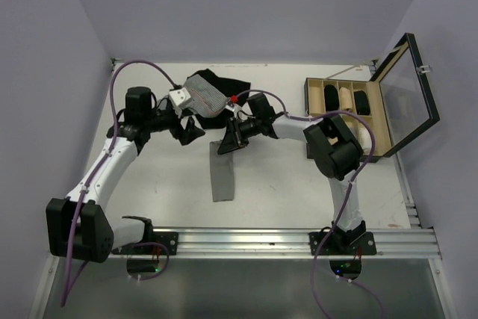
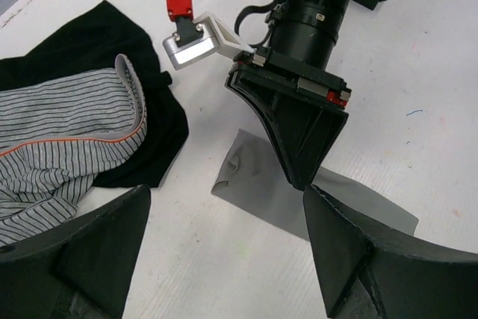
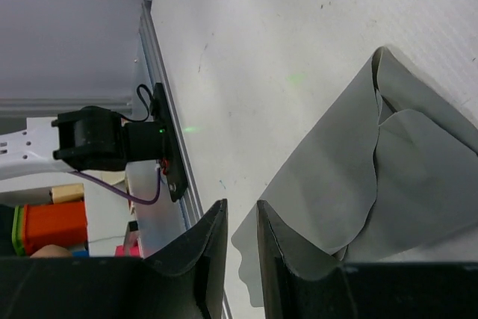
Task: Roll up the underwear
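Note:
The underwear is a plain grey cloth folded into a long narrow strip, lying flat mid-table. It also shows in the left wrist view and the right wrist view. My right gripper is at the strip's far end, with its tip a little above the cloth. In its own view the jaws stand a narrow gap apart with nothing between them, and the cloth lies just beside one finger. My left gripper is wide open and empty, just left of the strip's far end.
A grey-and-white pinstriped garment lies on a black garment at the back, just behind both grippers; both show in the left wrist view. A wooden compartment box with its glass lid raised stands at the right.

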Controlling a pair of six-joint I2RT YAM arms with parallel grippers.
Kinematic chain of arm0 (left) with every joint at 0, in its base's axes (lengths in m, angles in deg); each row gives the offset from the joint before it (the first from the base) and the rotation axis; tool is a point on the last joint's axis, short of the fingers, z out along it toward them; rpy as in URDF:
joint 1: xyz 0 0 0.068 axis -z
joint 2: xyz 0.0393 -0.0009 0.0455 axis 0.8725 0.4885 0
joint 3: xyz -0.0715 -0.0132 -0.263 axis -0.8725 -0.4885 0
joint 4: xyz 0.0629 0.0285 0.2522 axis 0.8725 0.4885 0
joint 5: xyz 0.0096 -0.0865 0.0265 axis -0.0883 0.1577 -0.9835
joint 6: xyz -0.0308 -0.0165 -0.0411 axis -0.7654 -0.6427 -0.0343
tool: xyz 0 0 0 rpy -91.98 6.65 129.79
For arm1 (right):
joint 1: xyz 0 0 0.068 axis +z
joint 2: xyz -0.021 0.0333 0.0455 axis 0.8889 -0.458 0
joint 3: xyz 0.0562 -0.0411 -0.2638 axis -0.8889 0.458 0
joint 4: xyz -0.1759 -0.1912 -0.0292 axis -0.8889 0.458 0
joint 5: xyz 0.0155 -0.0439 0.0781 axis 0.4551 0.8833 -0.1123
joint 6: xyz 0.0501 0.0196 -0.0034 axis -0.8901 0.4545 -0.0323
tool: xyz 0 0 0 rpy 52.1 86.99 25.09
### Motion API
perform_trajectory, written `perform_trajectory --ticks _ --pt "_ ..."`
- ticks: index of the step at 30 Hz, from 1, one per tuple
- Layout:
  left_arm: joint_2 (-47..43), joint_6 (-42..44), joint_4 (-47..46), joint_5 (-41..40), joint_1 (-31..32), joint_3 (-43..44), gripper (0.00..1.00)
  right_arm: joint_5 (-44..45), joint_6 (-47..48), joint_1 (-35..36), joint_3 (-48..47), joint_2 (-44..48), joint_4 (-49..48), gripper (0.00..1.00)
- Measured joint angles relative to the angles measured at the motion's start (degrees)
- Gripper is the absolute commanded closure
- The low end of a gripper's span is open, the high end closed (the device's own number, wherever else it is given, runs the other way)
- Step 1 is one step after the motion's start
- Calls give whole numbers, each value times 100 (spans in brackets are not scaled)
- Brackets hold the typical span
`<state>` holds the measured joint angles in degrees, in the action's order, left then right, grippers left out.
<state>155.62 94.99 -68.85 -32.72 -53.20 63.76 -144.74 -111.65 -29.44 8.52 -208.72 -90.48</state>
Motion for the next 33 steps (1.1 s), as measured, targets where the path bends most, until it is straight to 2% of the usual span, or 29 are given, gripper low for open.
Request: perform_trajectory --ticks 3,6,10,14,17,22,27,33 --pt "61 7 -109 11 0 -26 20 -7 -31 48 90 -57 -61 74" --pt "70 155 -153 79 -2 -168 35 17 203 55 66 -153 76 75" --pt "57 852 0 26 74 -479 38 170 697 44 -63 -437 511 75" --pt "-122 1958 487 -282 566 -1027 39 264 1130 44 -131 -520 1062 73" --pt "-492 2684 776 -426 929 -1456 39 387 1329 48 -201 -393 1329 66" --pt "-1373 3606 990 -782 1508 -1976 39 509 1565 131 -328 157 1969 64" --pt "-1556 4138 990 -1228 2559 -2166 41 494 1668 422 -245 828 2238 66" --pt "-1193 4441 879 -1563 3193 -2369 50 365 1641 748 332 761 2140 68"
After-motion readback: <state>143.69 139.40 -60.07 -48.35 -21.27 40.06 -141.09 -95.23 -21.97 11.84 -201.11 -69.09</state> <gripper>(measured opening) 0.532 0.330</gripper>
